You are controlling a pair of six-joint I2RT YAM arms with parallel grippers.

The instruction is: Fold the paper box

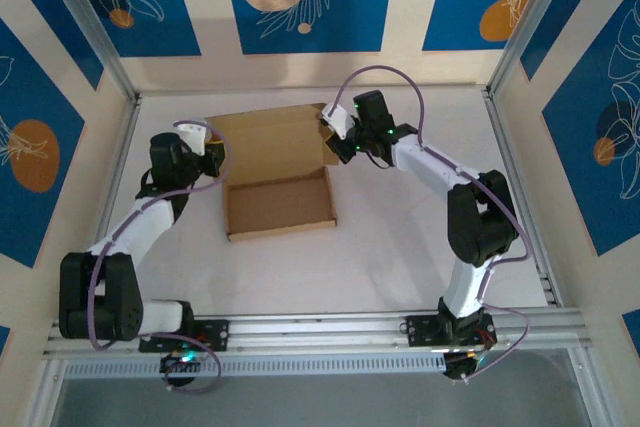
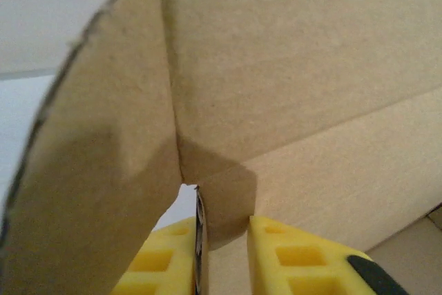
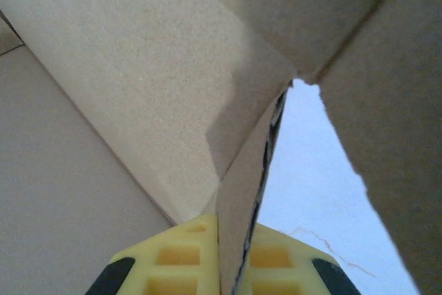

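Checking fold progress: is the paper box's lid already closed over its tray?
No, in the top view the paper box has its lid panel open at the back, leaving the tray floor exposed.

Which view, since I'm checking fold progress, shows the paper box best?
Top external: the whole paper box shows, tray formed, lid up. The wrist views give close-ups of its flaps between the left hand's still-open fingers and pinched in the right hand.
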